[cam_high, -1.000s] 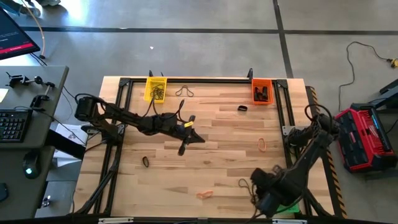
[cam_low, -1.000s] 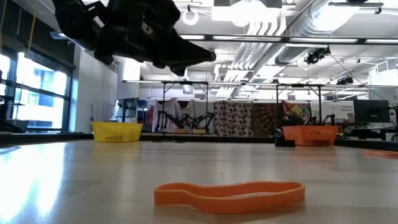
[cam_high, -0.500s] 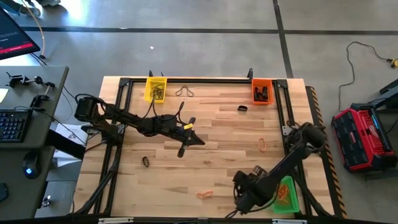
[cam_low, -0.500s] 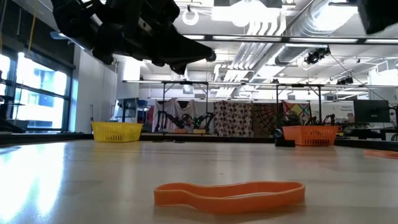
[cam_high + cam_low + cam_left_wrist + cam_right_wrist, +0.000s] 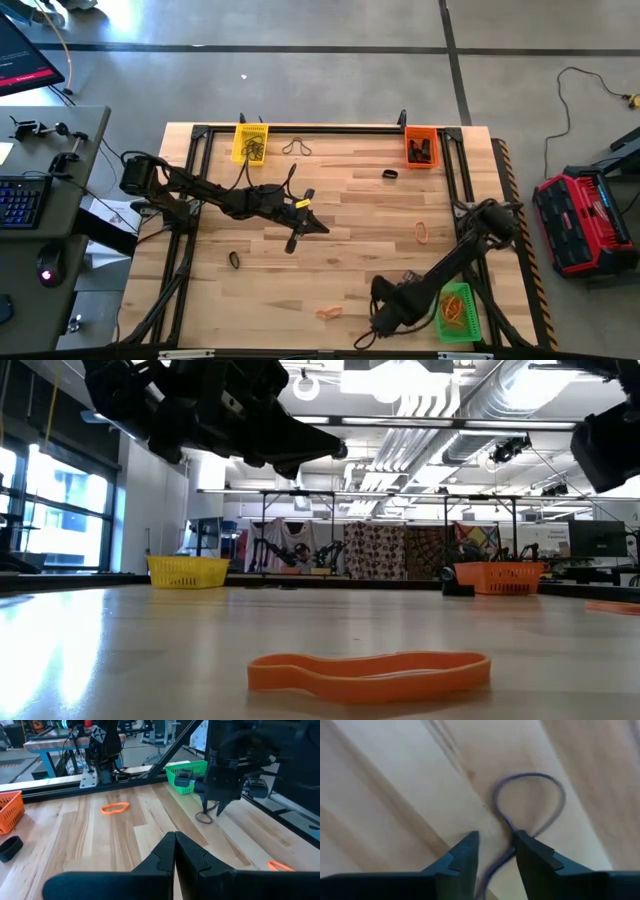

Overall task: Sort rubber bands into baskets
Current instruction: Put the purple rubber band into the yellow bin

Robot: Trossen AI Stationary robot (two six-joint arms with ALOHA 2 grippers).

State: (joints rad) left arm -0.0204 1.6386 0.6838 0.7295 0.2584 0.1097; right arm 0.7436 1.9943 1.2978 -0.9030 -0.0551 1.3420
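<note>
Right gripper (image 5: pixel 495 851) hovering low over the table (image 5: pixel 350 215) just beside the green basket (image 5: pixel 457 311), on the side away from the table's edge; fingers (image 5: pixel 465 852) standing a narrow gap apart, straddling one end of a thin dark rubber band (image 5: pixel 530 805) lying flat on the wood. Band twisted into a looped shape, long axis running away from the fingers, rounded loop end pointing away from the wrist, crossing point sitting right at the fingertips; not yet pinched, as far as can be told. Same band showing in the left wrist view (image 5: pixel 204 817) under the right arm's gripper (image 5: pixel 218 805), near the green basket (image 5: pixel 187 770). Green basket holding some orange bands, sitting at the near right corner. Orange band (image 5: pixel 329 312) lying flat farther from the green basket along the near edge, long axis running roughly left to right; filling the low view foreground (image 5: pixel 370 668). Another orange band (image 5: pixel 422 232) lying farther up-table from the green basket. Left gripper (image 5: pixel 294 239) hanging closed and empty over the table's middle, well apart from the green basket, fingertips (image 5: pixel 174 851) pressed together. Yellow basket (image 5: pixel 250 141) and orange basket (image 5: pixel 421 146) sitting at the far edge, opposite the green basket.
</note>
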